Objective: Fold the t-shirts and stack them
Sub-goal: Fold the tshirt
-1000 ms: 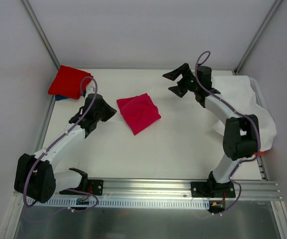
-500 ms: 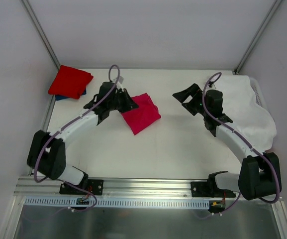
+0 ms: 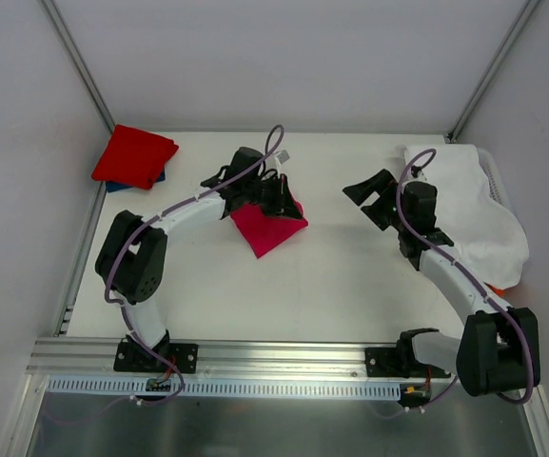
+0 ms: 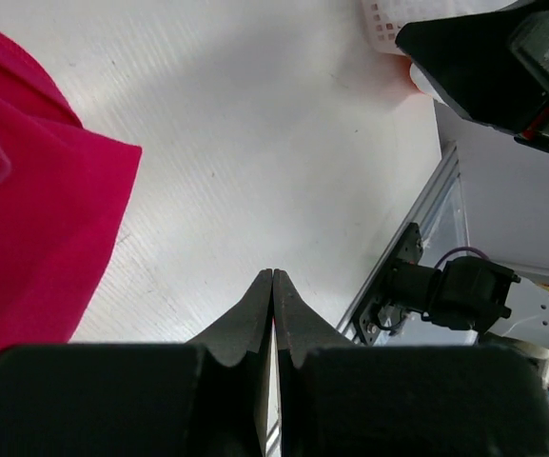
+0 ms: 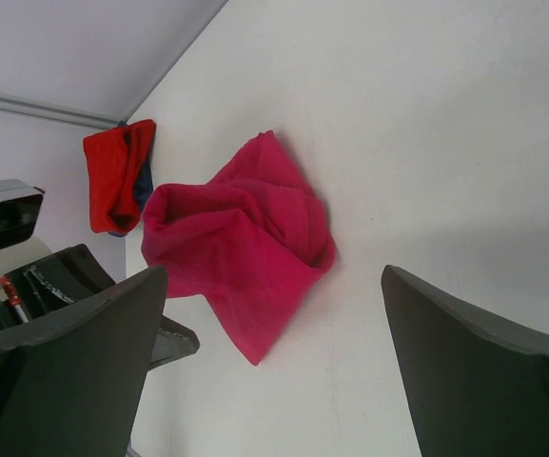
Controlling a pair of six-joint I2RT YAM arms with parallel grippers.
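The crimson-pink t-shirt (image 3: 269, 231) lies bunched, partly folded, at the table's middle; it also shows in the right wrist view (image 5: 245, 238) and at the left of the left wrist view (image 4: 36, 209). My left gripper (image 3: 288, 203) is over its right edge. Its jaws (image 4: 272, 276) are pressed shut, with only bare table beyond the tips and the cloth to their left. My right gripper (image 3: 362, 202) hangs open and empty to the right of the shirt, which lies between its fingers in its own view (image 5: 272, 276). The red t-shirt (image 3: 133, 155) lies folded on the blue one (image 3: 112, 187) at the far left corner.
A white cloth (image 3: 464, 195) is heaped over a white basket (image 4: 388, 19) along the right edge, with something orange (image 3: 504, 288) beneath it. A metal rail (image 3: 284, 357) runs along the near edge. Grey walls close in the back and sides.
My left gripper has swung right from beside the shirt to over its right edge. My right gripper has drawn back from the far side and moved a little right. The shirt has stayed put.
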